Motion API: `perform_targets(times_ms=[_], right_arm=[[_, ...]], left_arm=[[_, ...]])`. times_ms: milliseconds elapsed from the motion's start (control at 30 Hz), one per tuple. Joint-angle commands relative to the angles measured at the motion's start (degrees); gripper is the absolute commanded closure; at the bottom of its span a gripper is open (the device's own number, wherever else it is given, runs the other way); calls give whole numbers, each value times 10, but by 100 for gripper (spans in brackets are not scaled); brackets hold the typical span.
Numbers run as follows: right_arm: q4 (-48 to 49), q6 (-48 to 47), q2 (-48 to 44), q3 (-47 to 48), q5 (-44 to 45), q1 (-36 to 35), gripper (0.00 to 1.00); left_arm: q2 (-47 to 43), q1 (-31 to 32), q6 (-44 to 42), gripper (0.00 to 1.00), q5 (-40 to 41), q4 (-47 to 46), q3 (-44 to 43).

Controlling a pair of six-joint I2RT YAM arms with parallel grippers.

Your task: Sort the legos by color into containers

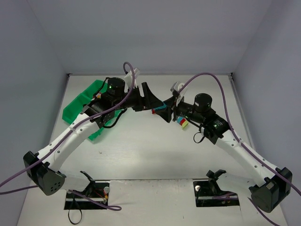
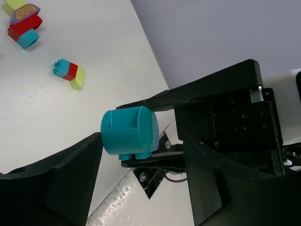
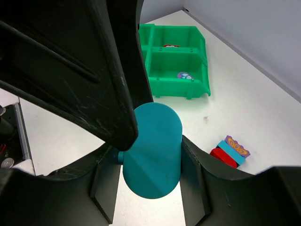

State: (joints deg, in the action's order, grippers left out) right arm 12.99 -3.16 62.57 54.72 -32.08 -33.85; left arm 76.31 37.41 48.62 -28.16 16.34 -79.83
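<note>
My right gripper (image 1: 165, 110) is shut on a cyan-blue rounded lego (image 3: 153, 150), held above the table at mid-centre. In the left wrist view the lego (image 2: 129, 131) sits clamped between the right gripper's thin black fingers. My left gripper (image 1: 148, 100) is open, and its wide fingers (image 2: 56, 183) stand on either side of that lego. The bright green tray (image 1: 75, 107) lies at the far left, partly under the left arm. In the right wrist view the tray (image 3: 200, 87) holds a red piece (image 3: 170, 45) in one compartment and a purple and cyan piece (image 3: 184, 75) in another.
A red, yellow-green and cyan lego cluster (image 1: 182, 122) lies on the table under the right wrist. The left wrist view shows two loose stacks, one (image 2: 23, 23) and another (image 2: 69, 73). A red, cyan and purple stack (image 3: 230, 151) lies left of the right gripper. Grey walls enclose the table.
</note>
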Motion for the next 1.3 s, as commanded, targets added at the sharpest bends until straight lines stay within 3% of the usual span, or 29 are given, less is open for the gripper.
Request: perform_targets(times_ms=[0,100,333,467,500,600,633,733,867,967,1000,1133,1267], right_arm=[[37,-8,-15,4,-19,-6,96],[39,-5,-18,2,-24,-10,95],[40,1,-38,-11,-29,-11,95],[39,4,-46,-18,-27,-11,94],[39,5,-46,-20,-24,-11,91],[36,8,-47,-22,-13,-11,69],[31,8,-46,-22,-11,-11,48],[12,17,-44,-20,23,-10,21],[-6,32,-49,-28,83,-10,14],[-14,75,-52,-39,150,-9,11],[-15,92,-52,-41,169,-8,9],[-27,109,-37,-42,248,-5,2],[-39,125,-5,-30,306,-3,1]], left_arm=[[-3,20,1,39,25,-21,-6],[1,30,1,46,40,-19,1],[0,33,16,47,61,-31,26],[-8,41,24,69,63,-49,38],[-13,42,28,85,64,-53,42],[-34,43,34,100,78,-63,64],[-41,43,33,100,85,-58,71],[-68,40,3,100,143,-12,83],[-98,18,-49,100,238,82,73],[-114,-43,-72,100,303,145,72],[-116,-93,-82,100,310,168,76],[-116,-214,-114,100,336,185,88],[-80,-316,-135,100,330,179,85]])
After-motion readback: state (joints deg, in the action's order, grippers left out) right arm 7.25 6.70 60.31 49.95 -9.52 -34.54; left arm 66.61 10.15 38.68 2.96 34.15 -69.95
